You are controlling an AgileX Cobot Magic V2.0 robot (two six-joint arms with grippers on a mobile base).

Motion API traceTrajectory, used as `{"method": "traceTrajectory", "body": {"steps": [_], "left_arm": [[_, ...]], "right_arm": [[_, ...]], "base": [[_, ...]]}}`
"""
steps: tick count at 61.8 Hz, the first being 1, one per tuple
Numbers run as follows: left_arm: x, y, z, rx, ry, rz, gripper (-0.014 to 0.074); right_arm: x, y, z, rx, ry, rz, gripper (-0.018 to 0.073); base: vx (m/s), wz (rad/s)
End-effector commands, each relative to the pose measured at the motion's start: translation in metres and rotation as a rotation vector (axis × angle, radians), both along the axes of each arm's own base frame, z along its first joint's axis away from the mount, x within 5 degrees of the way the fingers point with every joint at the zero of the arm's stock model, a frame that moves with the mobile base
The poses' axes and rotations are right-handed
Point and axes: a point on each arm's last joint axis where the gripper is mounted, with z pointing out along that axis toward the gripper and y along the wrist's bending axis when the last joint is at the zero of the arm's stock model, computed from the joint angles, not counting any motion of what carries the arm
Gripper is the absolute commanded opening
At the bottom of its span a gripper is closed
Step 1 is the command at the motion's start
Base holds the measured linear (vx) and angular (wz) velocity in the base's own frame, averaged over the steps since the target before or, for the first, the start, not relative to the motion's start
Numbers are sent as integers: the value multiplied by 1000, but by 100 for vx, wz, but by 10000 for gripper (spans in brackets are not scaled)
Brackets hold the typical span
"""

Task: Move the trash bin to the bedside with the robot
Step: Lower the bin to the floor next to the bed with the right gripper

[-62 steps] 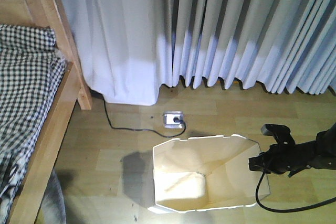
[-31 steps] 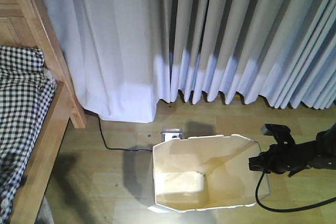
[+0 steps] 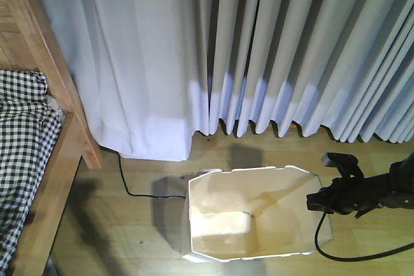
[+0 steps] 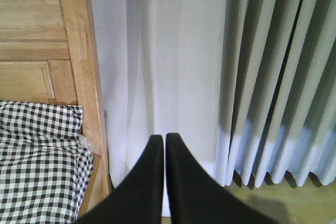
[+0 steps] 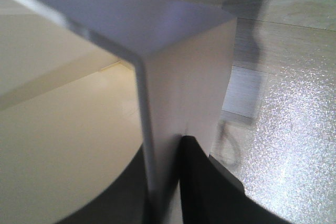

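So the right hand (image 3: 316, 200) is clamped on the wall of the bin (image 3: 220, 198), left hand (image 4: 163, 148) pinched closed on nothing, bed (image 3: 65, 153) off to the side.

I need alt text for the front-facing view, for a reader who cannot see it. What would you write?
The robot's right gripper holds an empty white trash bin by its right rim. Pale curtains hang behind it down to a wooden floor, where a black cable lies. At the left edge is a wooden bed with black-and-white checked bedding.
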Motion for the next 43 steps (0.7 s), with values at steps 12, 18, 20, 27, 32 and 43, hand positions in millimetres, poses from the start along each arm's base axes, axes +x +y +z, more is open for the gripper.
{"method": "traceTrajectory", "body": {"steps": [12,18,20,27,32,43], "left_arm": [[1,0,-3,-14,-48,-4,-6],[1,0,-3,-14,-48,-4,-6],[1,0,-3,-14,-48,-4,-6],[1,0,-3,-14,-48,-4,-6],[1,0,-3,-14,-48,-4,-6],[1,0,-3,-14,-49,-4,-6]], "right_arm": [[18,11,33,192,-158,4,-4],[18,11,33,192,-158,4,-4],[18,11,33,192,-158,4,-4],[18,11,33,192,-158,4,-4],[18,11,33,192,-158,4,-4],[18,11,33,192,-158,4,-4]], "base": [[1,0],[0,0],[0,0],[0,0],[0,0],[0,0]]}}
